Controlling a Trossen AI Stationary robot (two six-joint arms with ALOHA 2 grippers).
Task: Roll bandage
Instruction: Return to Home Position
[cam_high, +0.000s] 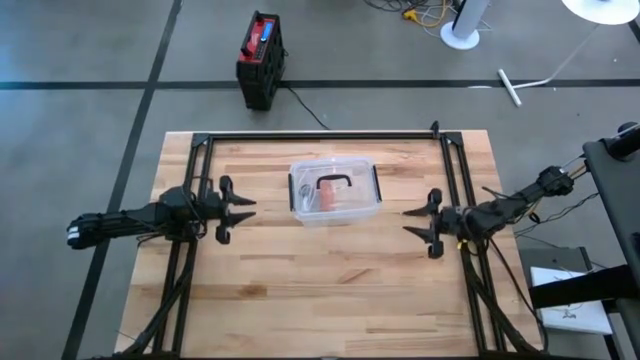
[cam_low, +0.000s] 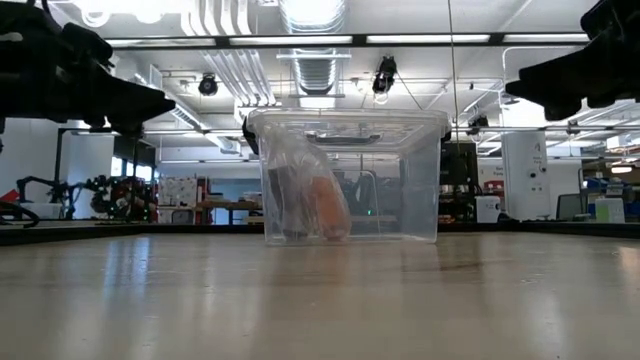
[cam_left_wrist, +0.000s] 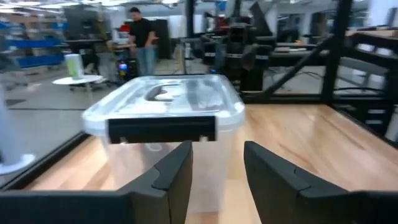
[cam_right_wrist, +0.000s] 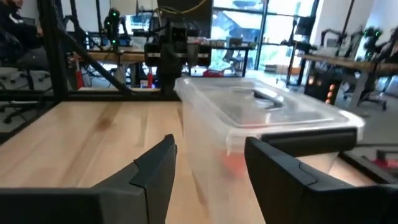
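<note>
Left gripper (cam_high: 241, 209), right gripper (cam_high: 414, 222): fingers (cam_left_wrist: 174, 180) apart, beside lidded bin (cam_high: 372, 202); possibly bandage (cam_low: 325, 210) inside.

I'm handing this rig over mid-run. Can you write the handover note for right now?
Left pincer: open, empty, left of the clear plastic lidded bin, not touching it.
Right pincer: open, empty, right of the bin, also apart.
Bin: mid wooden table, lid on; orange item in a clear bag inside.
Done: nothing yet.
Left: open the bin, take out the bandage and roll it.
</note>
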